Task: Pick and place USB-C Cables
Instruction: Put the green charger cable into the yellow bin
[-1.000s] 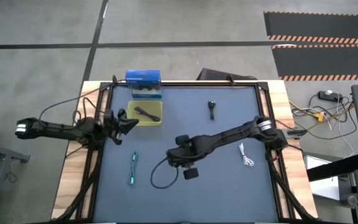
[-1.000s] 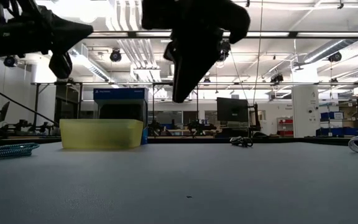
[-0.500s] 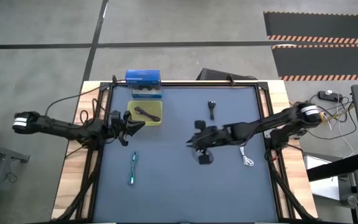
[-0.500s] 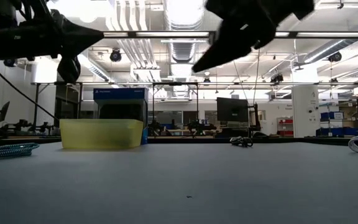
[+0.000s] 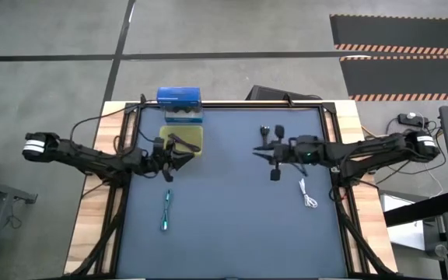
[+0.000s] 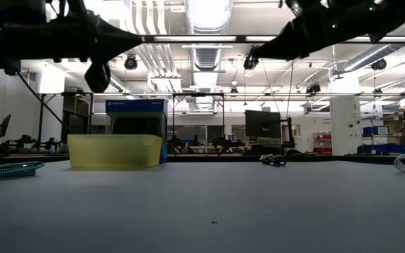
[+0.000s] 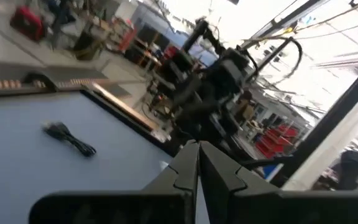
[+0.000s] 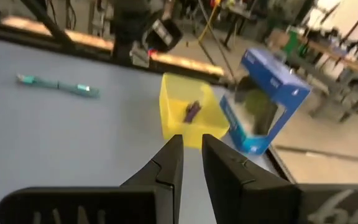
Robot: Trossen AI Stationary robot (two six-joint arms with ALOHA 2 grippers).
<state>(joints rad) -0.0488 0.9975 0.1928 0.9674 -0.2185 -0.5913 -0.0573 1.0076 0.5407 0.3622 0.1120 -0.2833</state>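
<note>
The purple cable (image 5: 181, 140) lies inside the yellow bin (image 5: 196, 150), as the right wrist view also shows (image 8: 192, 111). On the blue mat lie the teal cable (image 5: 166, 210), the black cable (image 5: 264, 134) and the white cable (image 5: 308, 193). My left gripper (image 5: 180, 158) hovers just off the bin's near edge, shut and holding nothing (image 7: 198, 144). My right gripper (image 5: 258, 152) hovers above the mat a little nearer than the black cable, its fingers a narrow gap apart and holding nothing (image 8: 192, 138). Both arms hang high in the low view.
A blue box (image 5: 179, 103) stands against the far rail just behind the yellow bin. A black frame (image 5: 327, 117) borders the mat. The middle of the mat between the teal and white cables is bare. Loose wires lie on the floor right of the table.
My right gripper has swept from the mat's middle toward the far right, ending near the black cable, its arm drawing back to the right. My left gripper has moved a little rightward, along the yellow bin's near edge. No cable has moved.
</note>
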